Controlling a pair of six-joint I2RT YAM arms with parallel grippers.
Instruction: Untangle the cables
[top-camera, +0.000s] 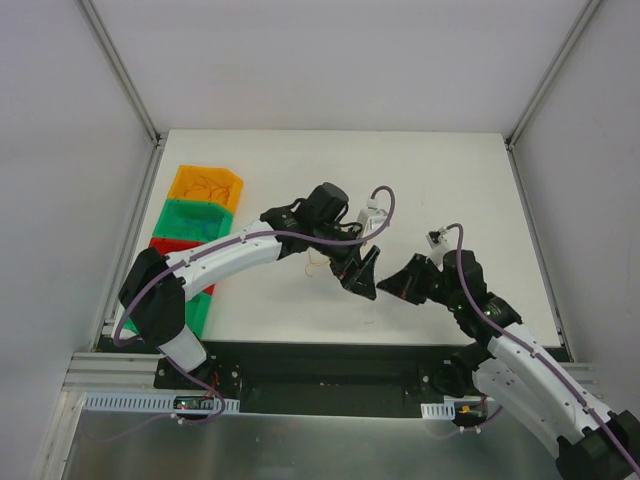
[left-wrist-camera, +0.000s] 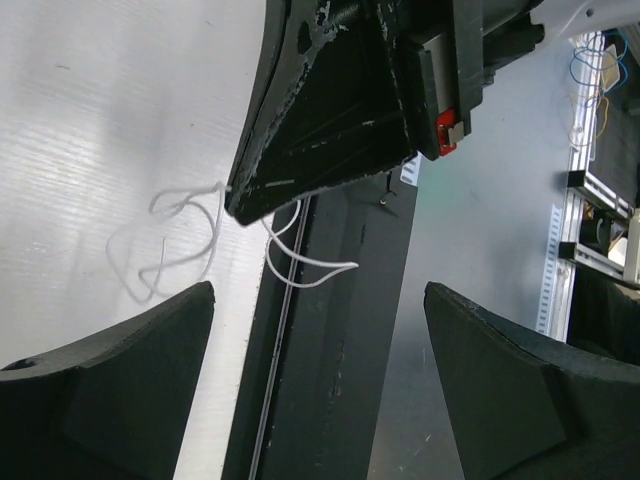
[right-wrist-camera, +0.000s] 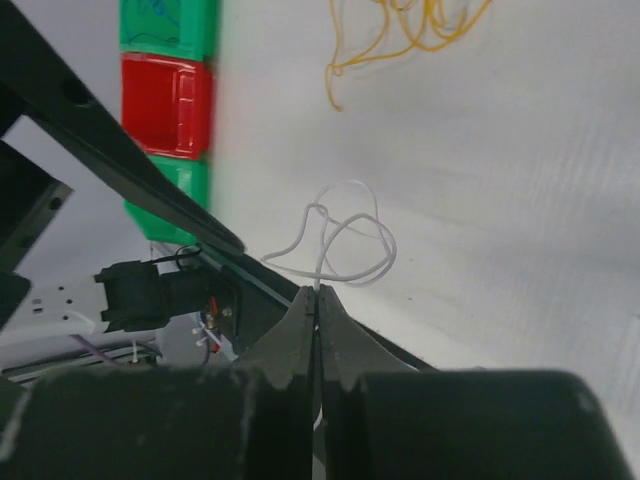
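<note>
Arms: two, both reaching in over the middle of the near half of the desk (top-camera: 450, 180), their heads close together.
Left fingers (top-camera: 360, 278): spread wide with nothing between them; they face the right arm's tip from just beside it.
Right fingers (right-wrist-camera: 318, 300): pressed fully together, with the white cable pinched at their very tip.
Cables out on the desk: two, one white and one orange, lying apart and not crossing each other.
White cable (right-wrist-camera: 345, 230): one thin strand in a few loose loops, spreading from the pinch over the near edge of the desk. It may rest on the surface or hang just above it; the wrist views do not settle that.
Orange cable (right-wrist-camera: 400, 40): one thin strand in a loose squiggle, lying flat on the desk farther in than the white loops, free of both arms.
Bins (top-camera: 205, 187): four in a row along the left edge, orange at the far end, then green, red and green.
</note>
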